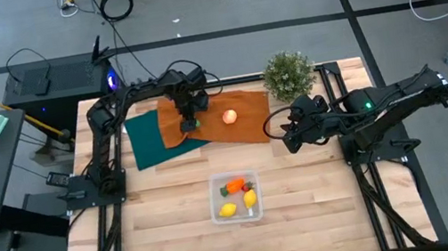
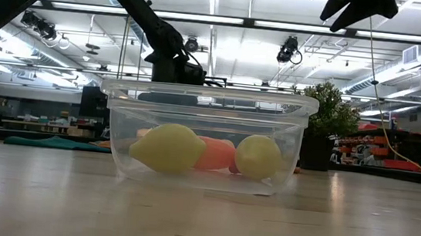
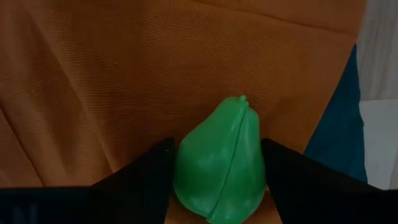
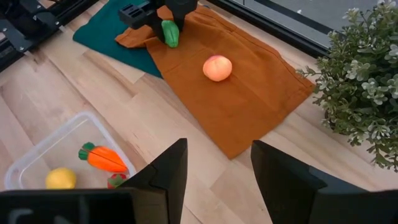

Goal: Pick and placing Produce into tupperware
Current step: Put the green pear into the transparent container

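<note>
We see the green fruit (image 3: 219,163), pear-shaped with a seam running down it, lying on the orange cloth (image 1: 246,120) at that cloth's left end, close to where it overlaps the dark green cloth (image 1: 147,138). The left gripper (image 1: 190,120) is down over it, and in the left wrist view its two dark fingers (image 3: 140,180) stand on either side of the fruit, close against its flanks; we cannot tell whether they are clamped on it or only bracketing it. The pale reddish apple (image 1: 229,116) sits alone on the same orange cloth, just to the right of the gripper and apart from it.

Nearer the front of the wooden table (image 1: 157,217), the clear tupperware (image 1: 217,215) holds the rest of the produce: the orange carrot (image 1: 235,186), two yellow lemons (image 1: 249,198), and a small red strawberry (image 4: 114,181) beside the carrot. In the low view the lemons rest against the container's near wall with the carrot behind them.

The right gripper (image 1: 291,136) hangs above the table to the right of the orange cloth, in front of the potted plant (image 1: 288,75), and its fingers (image 4: 168,171) stand apart with nothing between them
</note>
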{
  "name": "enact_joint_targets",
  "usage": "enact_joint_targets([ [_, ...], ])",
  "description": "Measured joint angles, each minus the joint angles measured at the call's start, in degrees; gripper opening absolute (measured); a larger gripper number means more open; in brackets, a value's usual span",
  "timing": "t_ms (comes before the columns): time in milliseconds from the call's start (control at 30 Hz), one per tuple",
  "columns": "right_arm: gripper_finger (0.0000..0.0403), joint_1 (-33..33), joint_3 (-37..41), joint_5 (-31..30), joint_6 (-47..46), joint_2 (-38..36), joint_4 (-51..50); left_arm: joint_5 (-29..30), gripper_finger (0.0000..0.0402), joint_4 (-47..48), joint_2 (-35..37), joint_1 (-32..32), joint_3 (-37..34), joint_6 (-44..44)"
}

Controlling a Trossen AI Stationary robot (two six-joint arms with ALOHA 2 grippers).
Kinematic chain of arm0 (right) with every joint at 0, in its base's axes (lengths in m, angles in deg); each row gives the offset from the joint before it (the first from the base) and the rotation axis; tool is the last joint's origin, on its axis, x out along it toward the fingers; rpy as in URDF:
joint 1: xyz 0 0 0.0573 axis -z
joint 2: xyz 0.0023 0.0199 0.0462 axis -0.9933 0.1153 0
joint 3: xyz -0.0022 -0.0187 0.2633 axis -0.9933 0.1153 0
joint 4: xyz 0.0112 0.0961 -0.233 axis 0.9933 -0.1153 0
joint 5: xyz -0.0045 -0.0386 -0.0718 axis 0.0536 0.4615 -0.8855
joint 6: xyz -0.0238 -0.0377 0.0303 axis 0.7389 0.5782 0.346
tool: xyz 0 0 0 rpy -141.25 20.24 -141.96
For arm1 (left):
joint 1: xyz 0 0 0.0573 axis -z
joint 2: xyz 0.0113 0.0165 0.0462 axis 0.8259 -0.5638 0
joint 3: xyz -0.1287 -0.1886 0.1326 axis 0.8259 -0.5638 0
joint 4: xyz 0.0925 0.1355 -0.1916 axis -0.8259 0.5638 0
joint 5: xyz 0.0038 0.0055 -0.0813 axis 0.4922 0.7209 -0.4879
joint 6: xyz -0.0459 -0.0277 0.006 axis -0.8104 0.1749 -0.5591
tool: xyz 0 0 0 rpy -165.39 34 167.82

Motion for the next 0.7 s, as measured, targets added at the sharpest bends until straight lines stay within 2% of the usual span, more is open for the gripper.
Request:
enact_joint_targets([
  [367, 0.0146, 0.00, -0.01, 0.00, 0.00, 0.00, 0.00, 1.15, 0.0217, 0.58, -0.07, 0.22, 0.61, -0.28],
  [700, 0.0146, 0.00, 0.01, 0.00, 0.00, 0.00, -0.29, 1.56, 0.0214, 4.10, -0.09, 0.83, 10.02, -3.44],
])
